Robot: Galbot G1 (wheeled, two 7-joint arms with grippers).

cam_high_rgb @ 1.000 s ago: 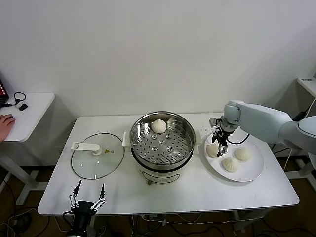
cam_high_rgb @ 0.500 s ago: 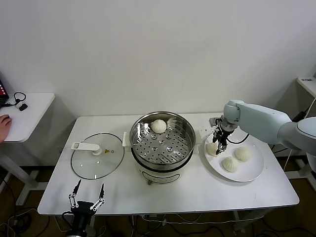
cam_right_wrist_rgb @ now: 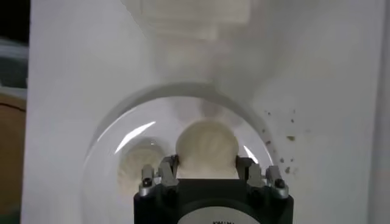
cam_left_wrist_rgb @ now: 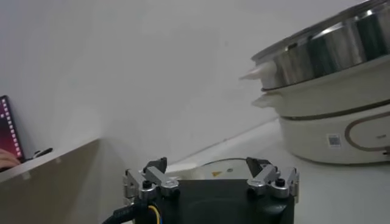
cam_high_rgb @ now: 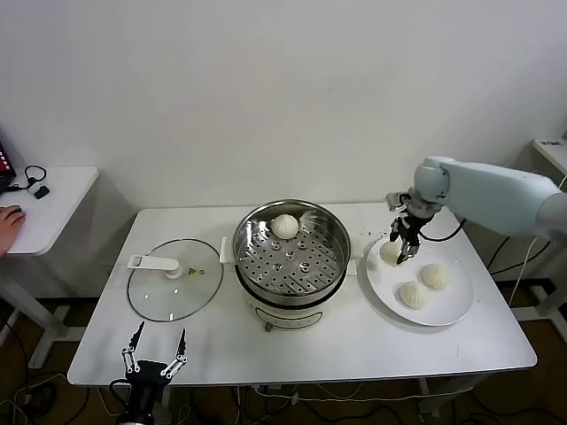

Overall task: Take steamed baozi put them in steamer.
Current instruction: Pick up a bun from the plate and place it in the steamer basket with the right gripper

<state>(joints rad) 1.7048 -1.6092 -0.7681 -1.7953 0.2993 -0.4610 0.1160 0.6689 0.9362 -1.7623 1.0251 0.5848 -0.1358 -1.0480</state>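
Steel steamer (cam_high_rgb: 291, 257), frame centre, holds one bun (cam_high_rgb: 284, 226). My right gripper (cam_high_rgb: 400, 252) grasps a second bun (cam_high_rgb: 390, 252); two buns (cam_high_rgb: 423, 285) wait on the plate (cam_high_rgb: 447, 310).

One pleated white bun (cam_high_rgb: 284, 226) sits at the back of the open steel steamer (cam_high_rgb: 291, 266), frame centre; three buns (cam_high_rgb: 413, 294) lie right.

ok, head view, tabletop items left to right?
Glass lid → steamer holding one baozi → white plate with two loose baozi, the right end effector shut on a third.
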